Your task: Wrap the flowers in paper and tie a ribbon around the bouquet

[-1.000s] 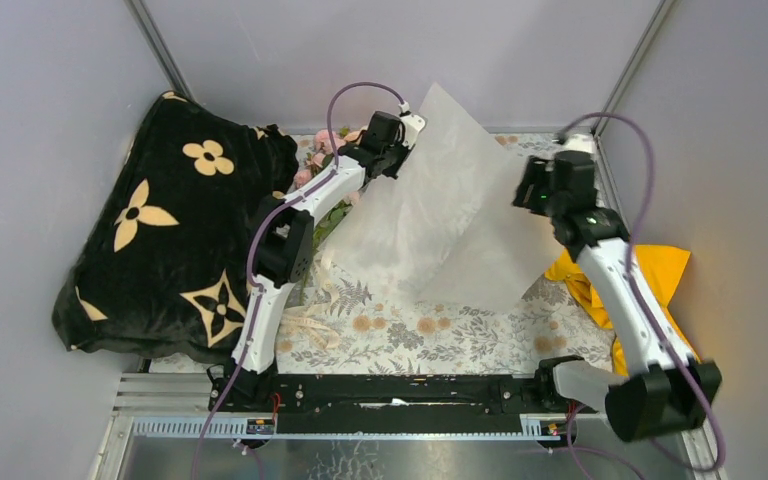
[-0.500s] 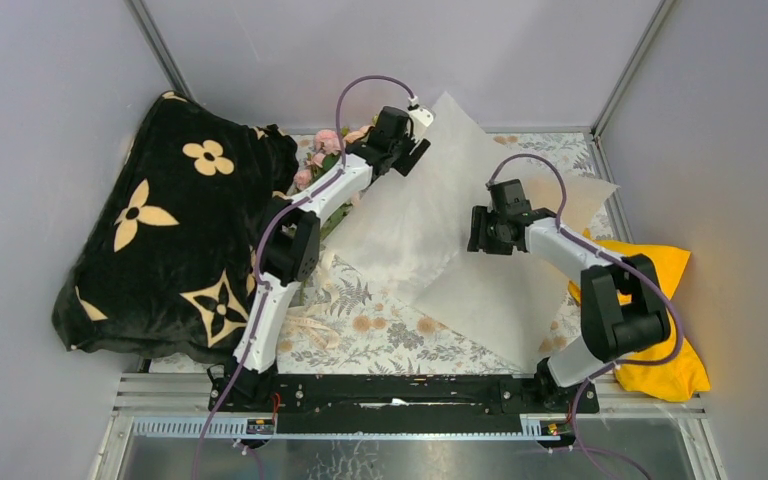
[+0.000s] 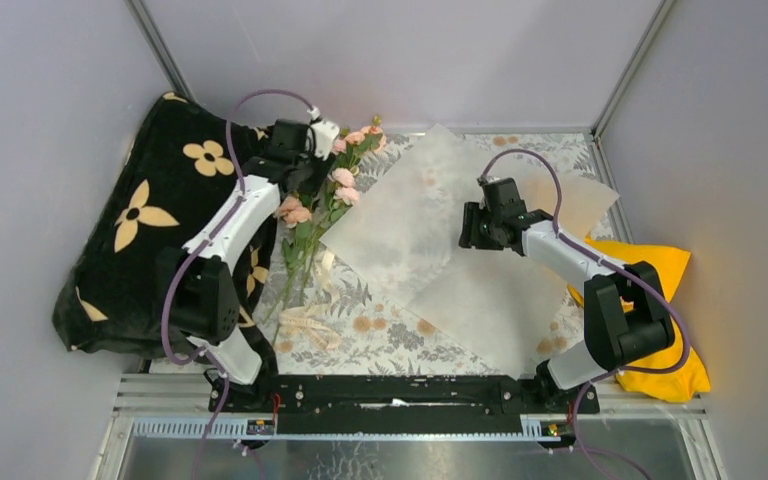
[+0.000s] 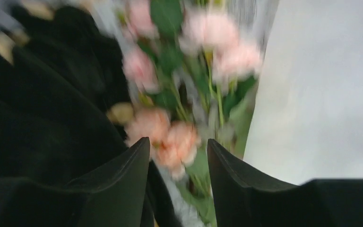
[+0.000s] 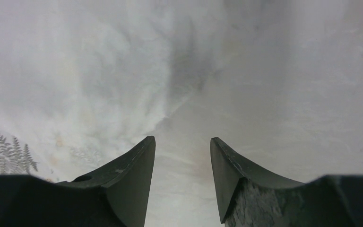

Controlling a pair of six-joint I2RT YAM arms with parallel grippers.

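Left jaws (image 4: 177, 144): held apart at the far left, over the bloom end of the flowers (image 3: 328, 195); the wrist view is blurred, so contact with the blooms cannot be told.
Right jaws (image 5: 182, 142): held apart above the paper (image 3: 415, 215), with nothing clamped between them.
Flowers: laid on the tabletop, blooms toward the far wall and stems toward the near edge, between the black blanket (image 3: 150, 230) and the paper.
Paper: spread flat on the tablecloth (image 3: 410, 335), with a diagonal crease across the middle.
Paper edges: the left edge runs just beside the flowers. The far corner lies near the far wall, the right corner reaches the yellow cloth (image 3: 665, 265), and the near corner lies close to the tabletop's near edge.
Ribbon (image 3: 305, 322): looped on the tablecloth just beside the stem ends, apart from the paper.
Open room: uncovered tablecloth is seen between the paper's near-left edge and the near edge of the tabletop.
Left boundary: formed by the blanket's edge, against the flowers.
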